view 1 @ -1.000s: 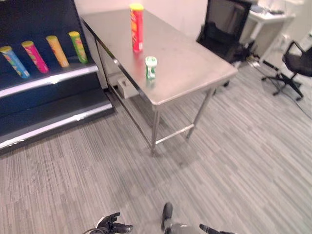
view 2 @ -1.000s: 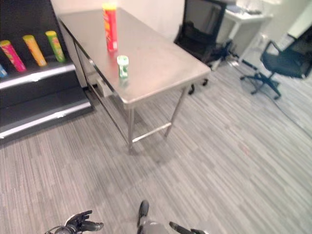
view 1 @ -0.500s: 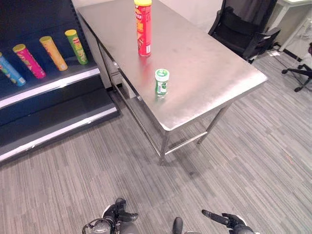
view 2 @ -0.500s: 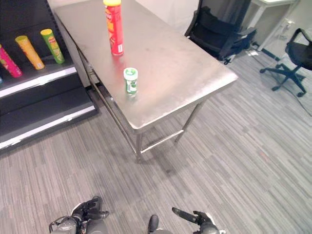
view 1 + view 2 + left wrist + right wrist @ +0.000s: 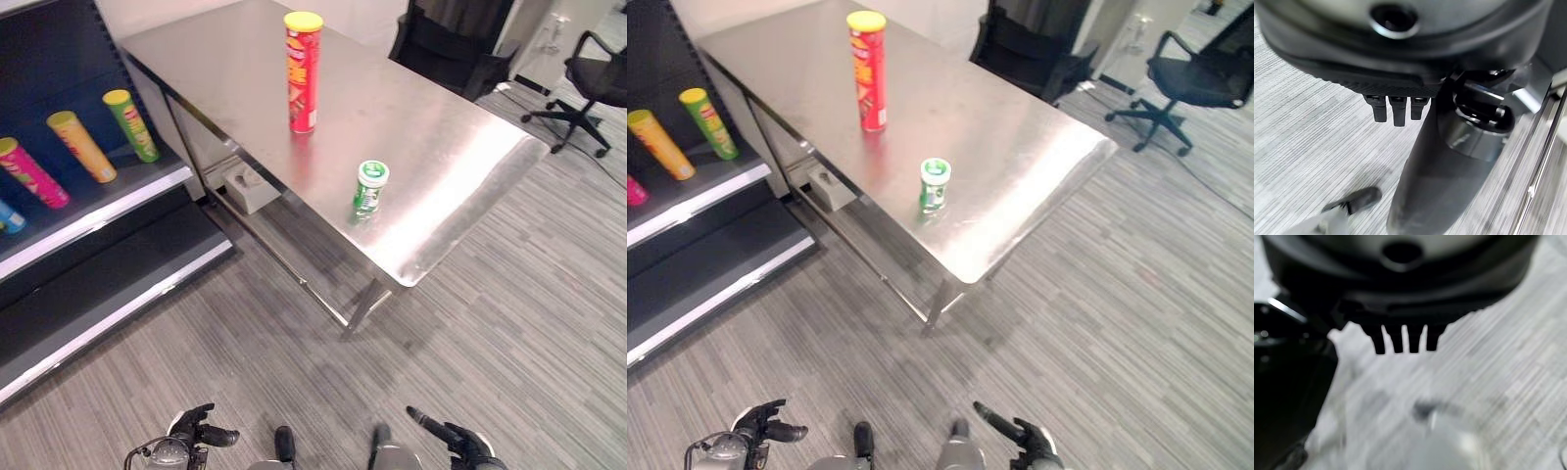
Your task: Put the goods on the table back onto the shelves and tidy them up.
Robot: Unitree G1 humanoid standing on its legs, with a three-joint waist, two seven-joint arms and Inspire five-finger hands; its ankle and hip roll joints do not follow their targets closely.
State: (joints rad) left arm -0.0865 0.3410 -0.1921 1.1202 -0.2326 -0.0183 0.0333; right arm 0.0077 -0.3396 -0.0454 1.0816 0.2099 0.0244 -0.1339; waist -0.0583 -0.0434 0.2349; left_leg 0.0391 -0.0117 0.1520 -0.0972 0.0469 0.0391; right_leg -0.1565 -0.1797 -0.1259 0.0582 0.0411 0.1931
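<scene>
At the bottom edge of the head views hang both hands, the left hand (image 5: 191, 431) at lower left and the right hand (image 5: 460, 441) at lower right. Each has relaxed, fairly straight fingers, holds nothing, and sits well short of the goods.

Next comes the steel bench (image 5: 470, 137). A small green canister (image 5: 369, 187) stands upright near its front edge, right of centre. It looks light and stiff with a smooth, probably slippery wall, so a wrap round its middle below the lid should hold.

Higher up, in the upper centre, stands a tall red chip tube (image 5: 302, 72) with a yellow lid. It is likely light, crushable cardboard and tips easily. Take it at mid-height.

At the left edge, the dark shelf (image 5: 108, 211) carries leaning tubes, green (image 5: 128, 124), orange (image 5: 80, 146) and pink (image 5: 29, 172). A blue one (image 5: 8, 217) is cut off by the frame. A small grey box (image 5: 247, 186) beneath the bench is hard to identify.
</scene>
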